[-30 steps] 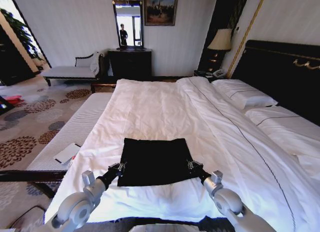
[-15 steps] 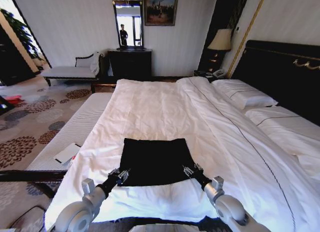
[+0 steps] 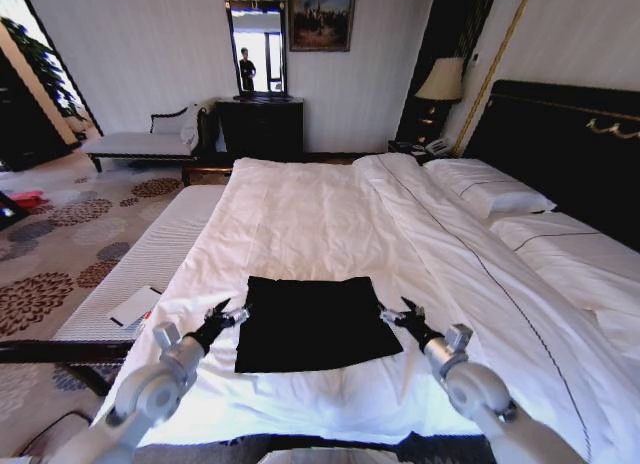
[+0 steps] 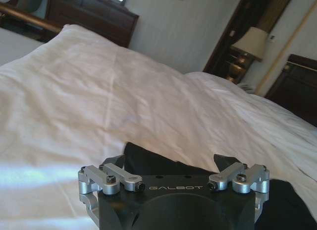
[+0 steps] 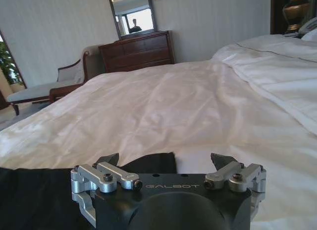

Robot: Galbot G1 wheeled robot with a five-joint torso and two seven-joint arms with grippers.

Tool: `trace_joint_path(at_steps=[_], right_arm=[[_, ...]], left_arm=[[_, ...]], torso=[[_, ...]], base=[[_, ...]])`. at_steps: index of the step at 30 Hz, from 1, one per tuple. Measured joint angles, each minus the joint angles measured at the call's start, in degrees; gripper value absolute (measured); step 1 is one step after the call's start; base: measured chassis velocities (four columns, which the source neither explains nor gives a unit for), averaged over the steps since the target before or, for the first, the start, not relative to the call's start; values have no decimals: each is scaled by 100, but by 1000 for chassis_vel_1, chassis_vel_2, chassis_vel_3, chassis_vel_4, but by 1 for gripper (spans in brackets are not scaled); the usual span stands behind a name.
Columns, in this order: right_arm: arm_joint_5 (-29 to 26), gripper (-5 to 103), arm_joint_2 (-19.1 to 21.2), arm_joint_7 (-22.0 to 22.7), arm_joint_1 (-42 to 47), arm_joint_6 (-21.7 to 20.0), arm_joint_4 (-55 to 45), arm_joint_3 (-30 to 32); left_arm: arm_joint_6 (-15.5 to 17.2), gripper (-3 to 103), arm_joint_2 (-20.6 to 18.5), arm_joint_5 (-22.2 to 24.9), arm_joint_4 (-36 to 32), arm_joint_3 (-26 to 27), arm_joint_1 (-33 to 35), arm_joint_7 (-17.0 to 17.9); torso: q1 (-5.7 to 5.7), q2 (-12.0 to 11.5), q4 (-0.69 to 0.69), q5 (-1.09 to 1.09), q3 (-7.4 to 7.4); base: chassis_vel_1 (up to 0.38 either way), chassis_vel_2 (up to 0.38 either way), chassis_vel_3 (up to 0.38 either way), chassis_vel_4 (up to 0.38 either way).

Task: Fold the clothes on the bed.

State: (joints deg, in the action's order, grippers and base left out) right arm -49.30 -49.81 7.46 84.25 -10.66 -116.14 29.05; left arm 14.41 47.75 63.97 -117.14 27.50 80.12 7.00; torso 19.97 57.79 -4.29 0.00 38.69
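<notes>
The clothes (image 3: 315, 322) are a black shirt folded into a flat rectangle on the white duvet of the bed (image 3: 320, 214), near the side edge closest to me. My left gripper (image 3: 228, 312) hovers open just off the rectangle's left edge. At the right edge my right gripper (image 3: 398, 310) is open too, with nothing between its fingers. In the left wrist view the left gripper (image 4: 168, 163) spreads wide over the black fabric (image 4: 292, 205). From the right wrist, the right gripper (image 5: 164, 160) is open above a corner of the clothes (image 5: 39, 190).
White pillows (image 3: 490, 194) lean on the dark headboard (image 3: 570, 144) at the right. A striped bench (image 3: 150, 254) with a white flat item (image 3: 135, 306) runs along the bed's left side. A dresser (image 3: 260, 124), chaise (image 3: 140, 142) and lamp (image 3: 440, 79) stand behind.
Both grippers let go of the shirt's near corners, opened, and moved outward to its left and right edges. The shirt now lies flat.
</notes>
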Motion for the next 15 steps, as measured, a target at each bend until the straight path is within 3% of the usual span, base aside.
trace_joint_path(at_steps=[5,7,15], right_arm=[[2,100,35,44,-3,-34,66,39],[23,100,36,59,49,-47,101,86],[39,100,56,112,80,-86,205,139]], left_arm=[[58,100,-24,225,560,-288,-796,7],[92,100,-42,352,1086,-560,-1414,-63],[253,99,-61,649,2110,-951,-2197,-293]], torso=[[1,0,-2,0,0],[0,-1,-5,0,0],[1,0,-1,0,0]], base=[[0,0,0,0],[0,0,0,0],[0,0,0,0]])
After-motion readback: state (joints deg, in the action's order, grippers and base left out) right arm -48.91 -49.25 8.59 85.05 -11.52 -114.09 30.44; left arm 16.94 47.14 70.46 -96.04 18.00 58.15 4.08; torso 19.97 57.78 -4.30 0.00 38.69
